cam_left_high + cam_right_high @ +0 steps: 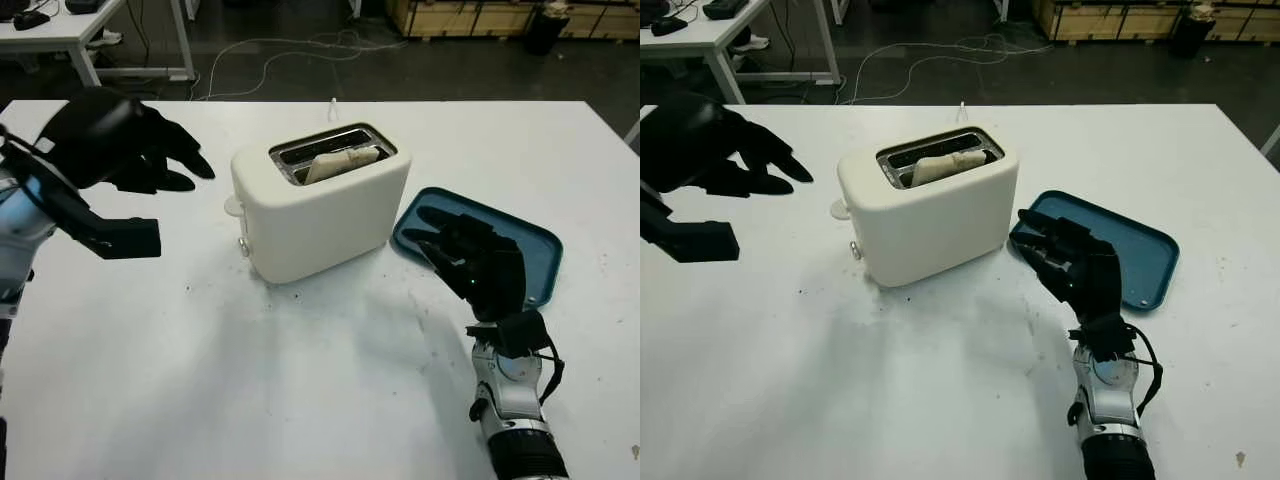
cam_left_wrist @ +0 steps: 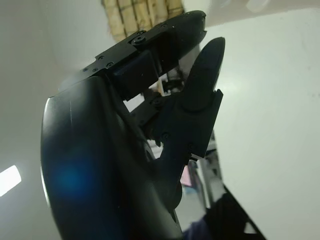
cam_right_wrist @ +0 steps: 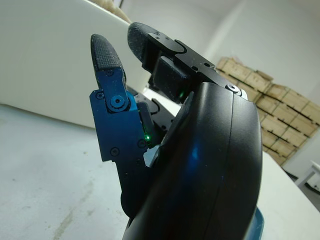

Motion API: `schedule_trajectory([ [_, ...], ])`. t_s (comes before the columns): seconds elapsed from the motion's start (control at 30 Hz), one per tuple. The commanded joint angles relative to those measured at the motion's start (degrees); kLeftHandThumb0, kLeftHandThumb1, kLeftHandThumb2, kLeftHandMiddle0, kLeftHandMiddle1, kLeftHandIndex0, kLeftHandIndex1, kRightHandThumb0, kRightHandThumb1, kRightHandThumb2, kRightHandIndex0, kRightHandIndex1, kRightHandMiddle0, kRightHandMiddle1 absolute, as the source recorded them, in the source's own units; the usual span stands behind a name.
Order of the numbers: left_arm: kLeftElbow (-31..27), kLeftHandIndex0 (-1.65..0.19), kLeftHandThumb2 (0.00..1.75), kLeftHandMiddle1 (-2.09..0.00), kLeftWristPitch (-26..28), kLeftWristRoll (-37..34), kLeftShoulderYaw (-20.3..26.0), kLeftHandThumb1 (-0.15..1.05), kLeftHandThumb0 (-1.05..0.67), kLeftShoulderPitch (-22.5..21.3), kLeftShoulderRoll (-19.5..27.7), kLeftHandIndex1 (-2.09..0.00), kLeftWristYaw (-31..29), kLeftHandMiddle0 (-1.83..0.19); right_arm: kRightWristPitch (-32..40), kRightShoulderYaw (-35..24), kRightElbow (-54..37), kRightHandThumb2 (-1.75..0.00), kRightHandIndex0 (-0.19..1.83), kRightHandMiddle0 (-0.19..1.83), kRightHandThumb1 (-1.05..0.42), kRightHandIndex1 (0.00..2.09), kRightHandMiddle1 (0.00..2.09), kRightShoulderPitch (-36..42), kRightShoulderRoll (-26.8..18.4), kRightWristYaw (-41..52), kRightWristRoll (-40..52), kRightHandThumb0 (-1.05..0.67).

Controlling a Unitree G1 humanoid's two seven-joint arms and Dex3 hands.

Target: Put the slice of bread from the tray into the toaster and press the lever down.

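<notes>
One bread slice [image 1: 340,163] in toaster [image 1: 320,205], btwn both open hands.

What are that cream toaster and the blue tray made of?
The toaster looks like matte cream plastic with softly rounded edges, its slot rim shiny, probably metal. The tray seems smooth teal plastic, with a moulded raised lip; I can't be sure of either.

Bare white tabletop [image 1: 250,380] fills the lower centre of the frame. The cream plastic toaster [image 1: 320,205] blocks mid-frame; the teal plastic tray [image 1: 540,245] lies just right of it.
</notes>
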Motion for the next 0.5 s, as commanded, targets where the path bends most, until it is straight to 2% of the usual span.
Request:
schedule_trajectory([
  [0.0,1.24,-1.34,0.0,-0.63,-1.29,0.81,-1.68,0.78,-0.39,-2.31,0.33,-0.06,-1.07,-1.32,1.07,-0.34,-0.99,0.0,1.08,1.0,-0.91,0.15,0.01,-0.52,0.29,0.03,0.6,-0.45],
  [0.3,7.54,-1.38,0.0,-0.87,-6.13,3.54,-5.12,0.71,-0.35,-6.4,-1.78,-0.03,1.28,-1.25,2.33,-0.31,-1.45,0.0,1.09,1.0,-0.91,0.13,0.0,-0.44,-0.01,-0.02,0.05,-0.45],
  [0.4,9.69,-1.38,0.0,-1.1,-7.01,4.51,-5.62,0.71,-0.34,-7.35,-2.36,-0.01,2.58,-1.16,3.07,-0.2,-2.05,0.0,1.09,0.99,-0.91,0.12,0.0,-0.25,-0.19,0.07,-0.16,-0.45],
  [0.47,10.82,-1.37,0.0,-1.15,-7.25,5.34,-5.98,0.71,-0.33,-8.02,-2.39,0.0,2.98,-1.12,3.16,-0.18,-2.38,0.0,1.08,0.99,-0.91,0.11,0.0,-0.25,-0.45,-0.06,-0.7,-0.45],
])
